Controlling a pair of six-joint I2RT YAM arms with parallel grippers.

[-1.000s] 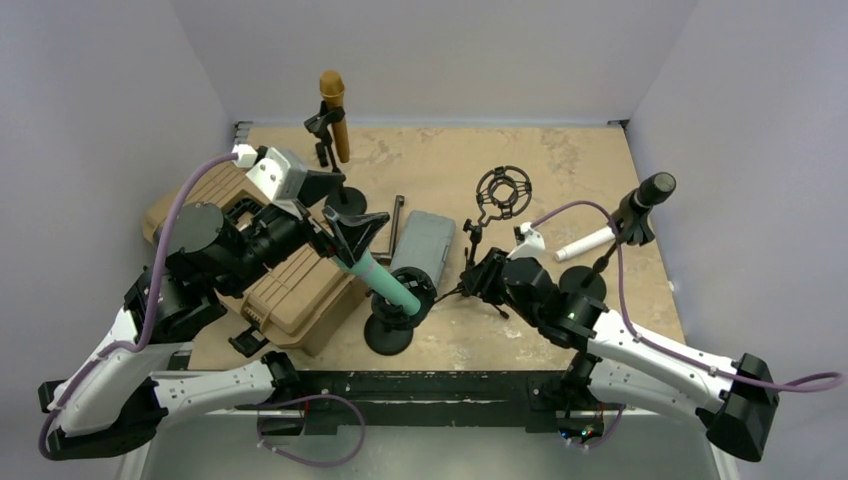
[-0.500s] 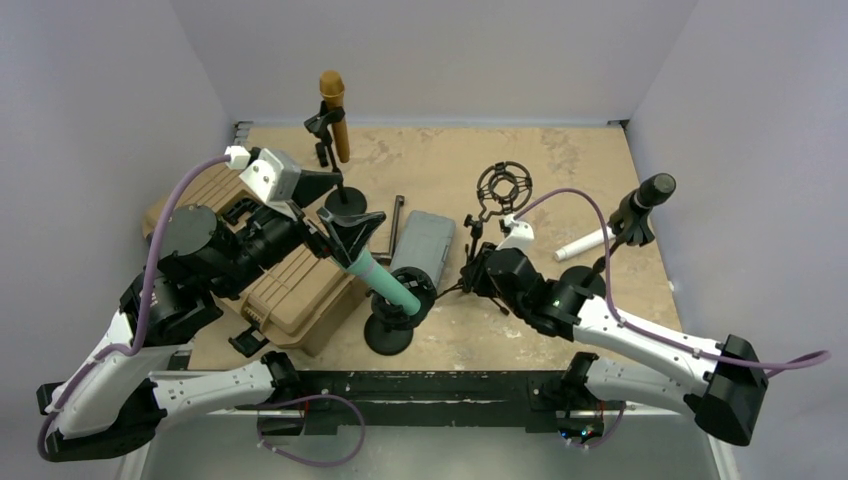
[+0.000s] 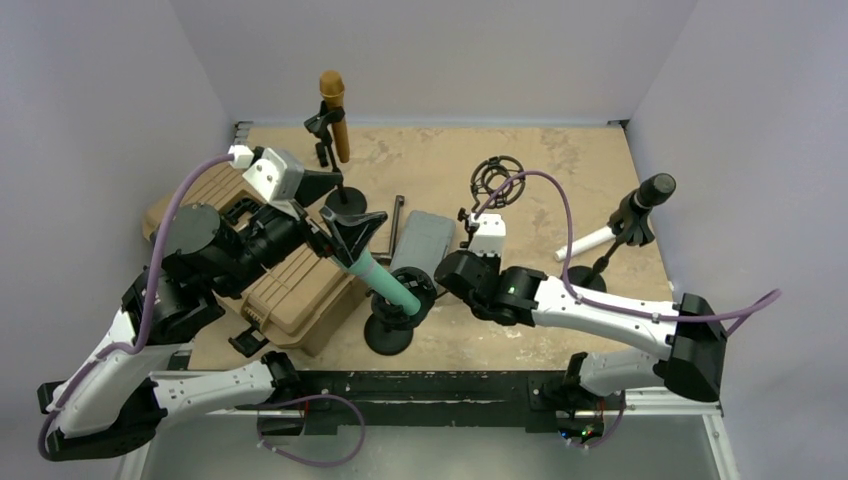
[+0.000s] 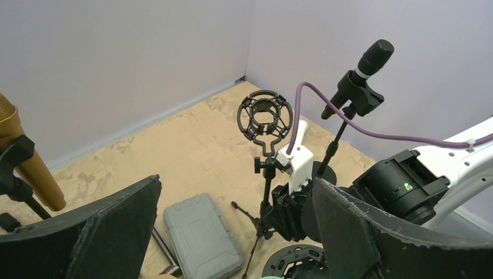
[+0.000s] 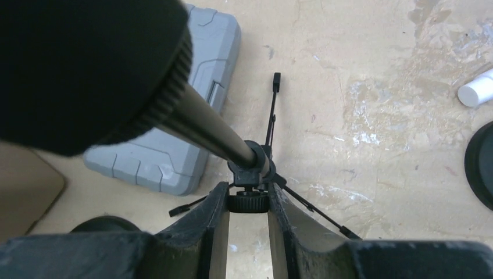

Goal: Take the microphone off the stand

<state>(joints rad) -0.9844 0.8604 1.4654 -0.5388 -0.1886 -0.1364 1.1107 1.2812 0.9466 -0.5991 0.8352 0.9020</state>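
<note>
- Nearest me, the teal microphone (image 3: 385, 282) sits slanted in the clip of its black round-based stand (image 3: 388, 335), near the front edge of the sandy surface (image 3: 560, 160). It has not been lifted out.
- The left gripper (image 3: 338, 212) hangs over the microphone's upper end with its jaws spread wide. From its wrist camera only a sliver of teal shows low between them, and I see nothing held. I take it the jaws are staged there to close on the body and draw it up out of the clip.
- Beside that arm lies a tan ribbed plastic case (image 3: 300, 285).
- Just right of the round base, the right gripper (image 5: 248, 196) has its jaws pressed onto the knurled knob at the hub of the small black tripod stand (image 5: 251, 165), where the legs meet. My guess is that it is turning the knob to adjust this stand.
- Behind both lies a flat grey hard case (image 3: 420, 240).
- The tripod's pole carries an empty black ring-shaped shock mount (image 4: 265, 116).
- Farther back stand a gold microphone (image 3: 333, 110) on the left and a black microphone (image 3: 655, 188) on the right, each clipped in its own stand.
- Against a second ago, the right gripper has turned almost on the spot and its jaws have come together on the tripod. The shock mount has shifted a little toward the back. The left arm and the teal microphone have not moved.
</note>
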